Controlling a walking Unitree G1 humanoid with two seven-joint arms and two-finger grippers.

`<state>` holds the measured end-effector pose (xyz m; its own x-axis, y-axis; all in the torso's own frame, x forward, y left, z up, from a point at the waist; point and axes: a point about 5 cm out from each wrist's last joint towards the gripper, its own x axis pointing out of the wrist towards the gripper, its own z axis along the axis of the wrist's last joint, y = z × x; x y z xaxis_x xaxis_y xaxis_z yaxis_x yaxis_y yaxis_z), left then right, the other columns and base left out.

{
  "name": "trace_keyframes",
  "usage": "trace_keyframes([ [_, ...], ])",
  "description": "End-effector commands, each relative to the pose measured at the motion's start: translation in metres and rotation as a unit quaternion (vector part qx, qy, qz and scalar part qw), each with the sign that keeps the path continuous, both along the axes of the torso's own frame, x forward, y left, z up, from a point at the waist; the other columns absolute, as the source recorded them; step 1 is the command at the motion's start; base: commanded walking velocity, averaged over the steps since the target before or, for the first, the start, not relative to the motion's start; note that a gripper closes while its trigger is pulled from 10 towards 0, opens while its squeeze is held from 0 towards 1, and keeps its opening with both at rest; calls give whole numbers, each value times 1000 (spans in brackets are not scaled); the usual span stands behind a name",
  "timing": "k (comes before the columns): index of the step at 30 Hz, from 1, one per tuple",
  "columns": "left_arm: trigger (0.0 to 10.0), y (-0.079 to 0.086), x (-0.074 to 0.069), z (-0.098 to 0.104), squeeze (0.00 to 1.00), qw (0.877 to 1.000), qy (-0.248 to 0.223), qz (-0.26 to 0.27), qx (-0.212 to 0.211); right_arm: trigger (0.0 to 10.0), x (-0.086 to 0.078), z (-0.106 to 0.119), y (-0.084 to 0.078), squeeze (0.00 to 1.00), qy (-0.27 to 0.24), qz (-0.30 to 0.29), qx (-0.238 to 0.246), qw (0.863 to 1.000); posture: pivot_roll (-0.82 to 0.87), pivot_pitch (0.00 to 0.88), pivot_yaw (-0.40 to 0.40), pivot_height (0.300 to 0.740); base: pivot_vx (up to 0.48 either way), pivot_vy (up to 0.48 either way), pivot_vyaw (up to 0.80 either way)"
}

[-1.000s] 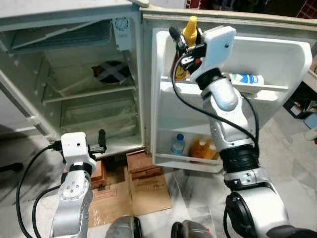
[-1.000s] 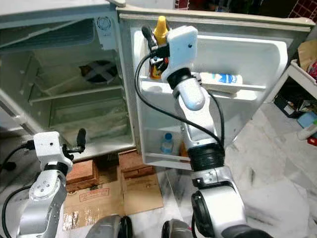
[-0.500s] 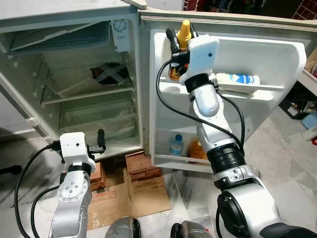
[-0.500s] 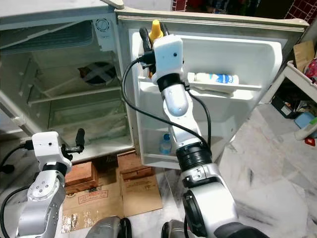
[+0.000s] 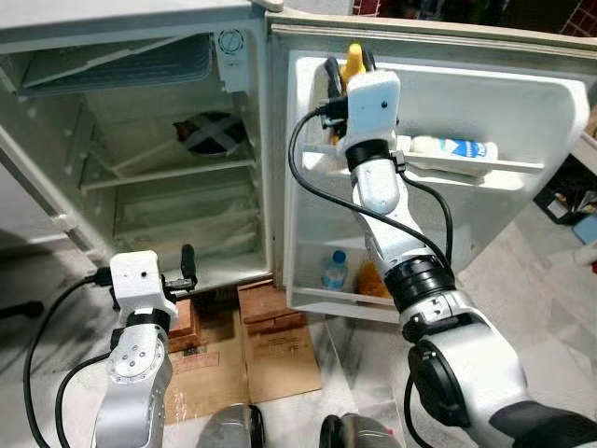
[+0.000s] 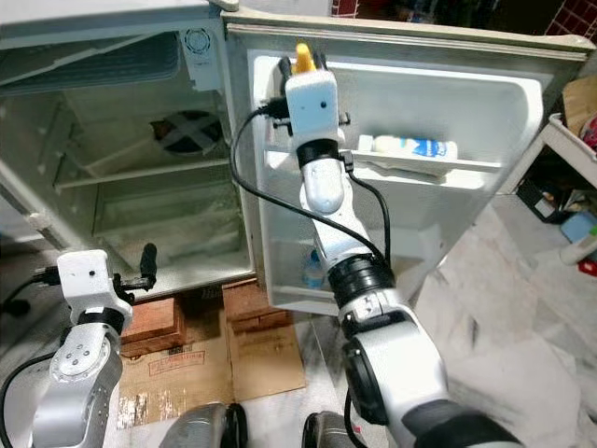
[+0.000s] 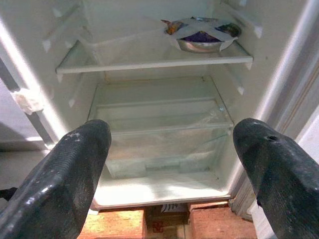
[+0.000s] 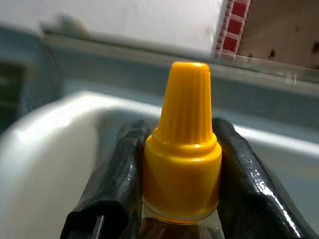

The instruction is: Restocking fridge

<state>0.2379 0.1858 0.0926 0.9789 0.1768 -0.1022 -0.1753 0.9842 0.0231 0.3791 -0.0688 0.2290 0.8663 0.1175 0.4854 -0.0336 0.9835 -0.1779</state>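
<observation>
While the left gripper (image 7: 169,164) hangs low before the open fridge (image 5: 140,168) with its two black fingers spread wide and nothing between them, a foil-covered bowl (image 7: 202,36) with crossed tape sits on the fridge's upper glass shelf. Below the fridge lie red bricks (image 5: 266,308) and flattened cardboard (image 5: 252,359) with printing too small to read, on a pale marbled floor. To the right of the cabinet, on the open fridge door (image 6: 448,187), the right gripper (image 8: 182,164) is clamped on a yellow-capped bottle (image 8: 182,159) standing upright in the top door shelf, cap pointing up. Further right on that shelf a white bottle (image 5: 452,147) with a blue label, perhaps illegible from blur, lies on its side. A small water bottle (image 5: 334,271) stands in the bottom door shelf.
</observation>
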Motion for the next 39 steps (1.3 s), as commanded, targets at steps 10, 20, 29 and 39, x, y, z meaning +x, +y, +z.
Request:
trace_keyframes([
  [10,10000,2,-6,2,0,1000,3,7,2,10000,4,-28,-2,0,73,-10,7,997,149,145,-25,740,0,0,0],
  [20,10000,-1,-3,-1,0,1000,10,-2,1,10000,7,-33,-16,1000,81,-26,4,996,134,137,-20,740,0,0,0],
  [29,10000,-2,-2,-1,0,1000,10,-1,1,10000,10,-24,-26,1000,66,-42,2,997,133,129,-23,740,0,0,0],
  [39,10000,-3,0,-1,0,1000,8,-2,-1,10000,10,-22,-33,1000,61,-44,3,997,125,120,-25,740,0,0,0],
])
